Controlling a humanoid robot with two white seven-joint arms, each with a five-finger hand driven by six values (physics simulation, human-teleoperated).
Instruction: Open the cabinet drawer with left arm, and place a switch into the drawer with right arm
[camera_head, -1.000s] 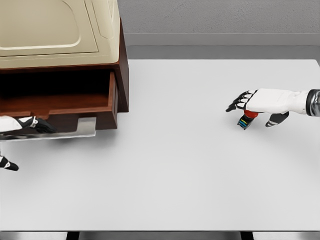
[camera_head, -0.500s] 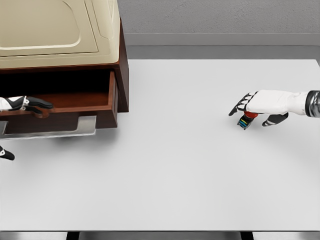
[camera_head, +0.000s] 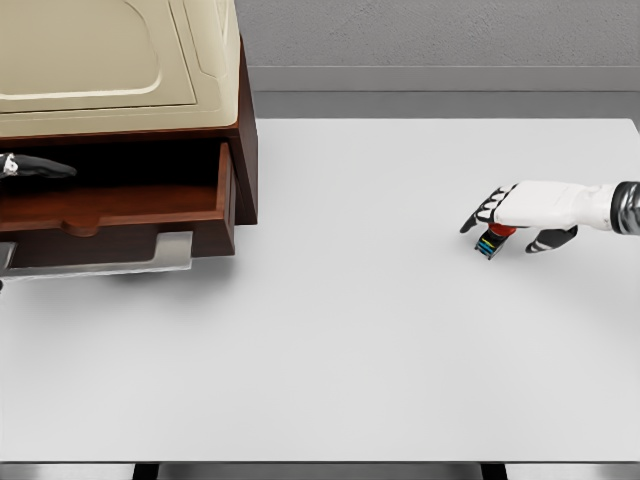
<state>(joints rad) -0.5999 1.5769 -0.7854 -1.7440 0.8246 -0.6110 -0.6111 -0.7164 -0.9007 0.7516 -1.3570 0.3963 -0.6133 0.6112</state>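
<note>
**Desk:** While the drawer (camera_head: 120, 215) stands pulled out of the cabinet (camera_head: 130, 120) at the table's (camera_head: 330, 350) far left, what has just changed at this end?

**Photographer:** Nearest us there is only bare white tabletop. Further back on the right, the right hand (camera_head: 515, 215) sits low over the switch (camera_head: 490, 243), a small block with red, blue and green on it. A second ago the hand hung a touch higher and further left, with the fingers more splayed; now they curl down around the block, thumb on the near side. I would call it a grip closing on the switch, though the block looks to be resting on the table and not lifted.

**Desk:** And the left?

**Photographer:** Further back, at the picture's left edge. A second ago the left hand (camera_head: 35, 166) was down at the drawer's metal handle (camera_head: 100, 258). It has let go and risen, and now only its dark fingertips show over the open drawer. So little of it is in view that I cannot tell how its fingers are set.

**Desk:** What does that mean for the job?

**Photographer:** As I read it, the opening is finished and the left arm is clearing out. The switch lies well apart from the drawer, across most of the table, so the lift and the long carry leftward are not yet done.
</note>
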